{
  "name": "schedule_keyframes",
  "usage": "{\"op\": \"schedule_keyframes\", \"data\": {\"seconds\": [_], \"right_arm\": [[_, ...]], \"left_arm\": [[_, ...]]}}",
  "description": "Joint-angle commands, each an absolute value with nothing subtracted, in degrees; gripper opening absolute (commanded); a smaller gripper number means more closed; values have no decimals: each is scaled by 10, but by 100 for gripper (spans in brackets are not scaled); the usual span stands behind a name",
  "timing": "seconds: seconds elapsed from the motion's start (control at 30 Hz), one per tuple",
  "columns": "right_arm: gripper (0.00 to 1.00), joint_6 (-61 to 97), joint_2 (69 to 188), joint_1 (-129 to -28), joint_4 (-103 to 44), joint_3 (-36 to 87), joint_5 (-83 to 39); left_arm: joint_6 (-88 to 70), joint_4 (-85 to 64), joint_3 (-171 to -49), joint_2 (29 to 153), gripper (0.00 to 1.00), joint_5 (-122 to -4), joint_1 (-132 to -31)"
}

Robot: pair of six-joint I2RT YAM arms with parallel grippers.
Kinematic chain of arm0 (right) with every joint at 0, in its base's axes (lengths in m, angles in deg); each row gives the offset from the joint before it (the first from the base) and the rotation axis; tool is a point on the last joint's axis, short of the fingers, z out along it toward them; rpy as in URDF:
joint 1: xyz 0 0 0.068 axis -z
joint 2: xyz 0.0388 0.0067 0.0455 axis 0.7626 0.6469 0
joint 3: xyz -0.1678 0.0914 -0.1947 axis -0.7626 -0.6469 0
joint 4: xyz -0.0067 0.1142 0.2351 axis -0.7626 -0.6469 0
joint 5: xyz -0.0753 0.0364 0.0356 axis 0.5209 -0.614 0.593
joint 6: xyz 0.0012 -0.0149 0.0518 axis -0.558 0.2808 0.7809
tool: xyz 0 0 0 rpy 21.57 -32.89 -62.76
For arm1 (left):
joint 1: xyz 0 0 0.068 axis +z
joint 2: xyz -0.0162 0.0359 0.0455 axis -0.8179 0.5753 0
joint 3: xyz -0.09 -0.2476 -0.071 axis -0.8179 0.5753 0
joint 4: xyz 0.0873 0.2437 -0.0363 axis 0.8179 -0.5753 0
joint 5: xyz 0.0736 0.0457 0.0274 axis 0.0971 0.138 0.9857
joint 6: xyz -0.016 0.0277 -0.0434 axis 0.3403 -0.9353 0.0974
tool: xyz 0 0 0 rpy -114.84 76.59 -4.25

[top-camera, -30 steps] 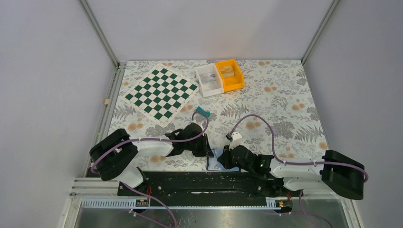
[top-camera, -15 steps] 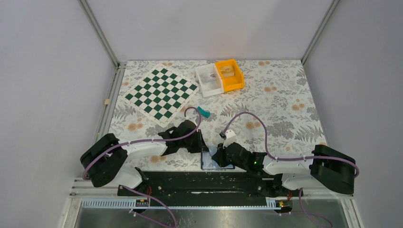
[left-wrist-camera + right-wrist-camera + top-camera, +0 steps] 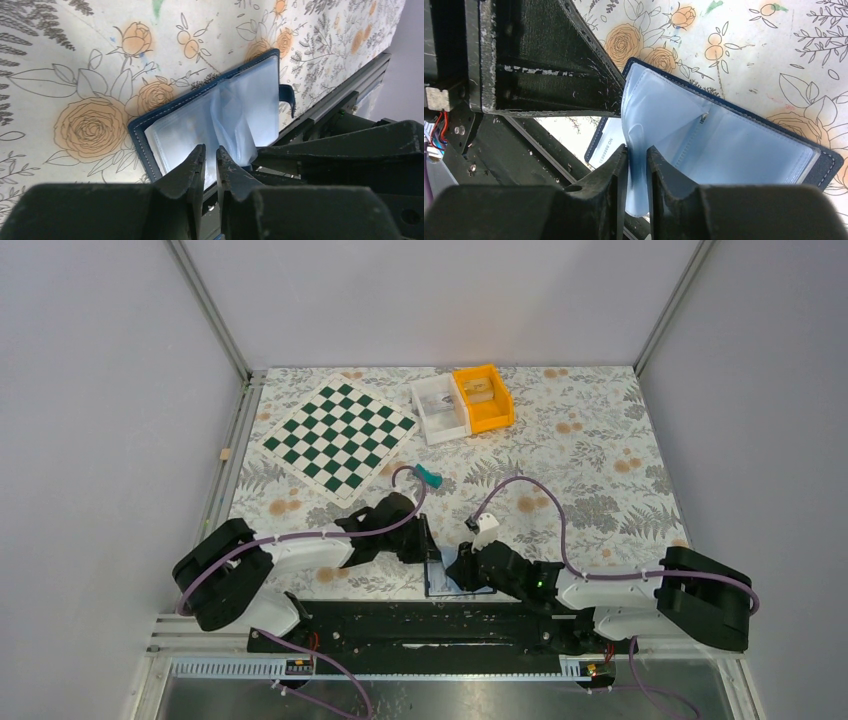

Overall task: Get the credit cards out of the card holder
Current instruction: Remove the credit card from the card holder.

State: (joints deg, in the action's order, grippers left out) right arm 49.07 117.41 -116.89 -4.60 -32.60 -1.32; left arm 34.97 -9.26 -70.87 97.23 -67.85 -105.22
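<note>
We see one card holder. It lies open and flat on the tabletop, right at the near edge, between the two arms. It is small and looks light, so we think it will slide or lift if we tug on it with nothing pressing it down. Its dark blue cover looks a bit stiff. The see-through pockets inside are thin, floppy and shiny, so they may bend and slip. The credit cards are thin, flat and hard. We think the best place to pinch one is an edge that pokes out of its pocket. We can count only one card for sure, a pale one with tiny print, in the half under the lifted pocket. More may hide inside. The right tool has its two fingers close together with a floppy pocket between them, but we cannot tell if it squeezes. The left tool has its fingers almost together over the holder's left part, and we cannot tell if it pinches anything. There is one snap tab.
</note>
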Motion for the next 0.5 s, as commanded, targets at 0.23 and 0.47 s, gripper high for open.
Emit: {"op": "schedule_keyframes", "data": {"seconds": [0.23,0.47], "right_arm": [[37,509,1119,-1172,-58,-346,37],[54,523,1073,-1172,-116,-344,66]], "left_arm": [[383,33,-706,1004,15,-757,-1069],[388,53,-714,1009,15,-774,-1072]]}}
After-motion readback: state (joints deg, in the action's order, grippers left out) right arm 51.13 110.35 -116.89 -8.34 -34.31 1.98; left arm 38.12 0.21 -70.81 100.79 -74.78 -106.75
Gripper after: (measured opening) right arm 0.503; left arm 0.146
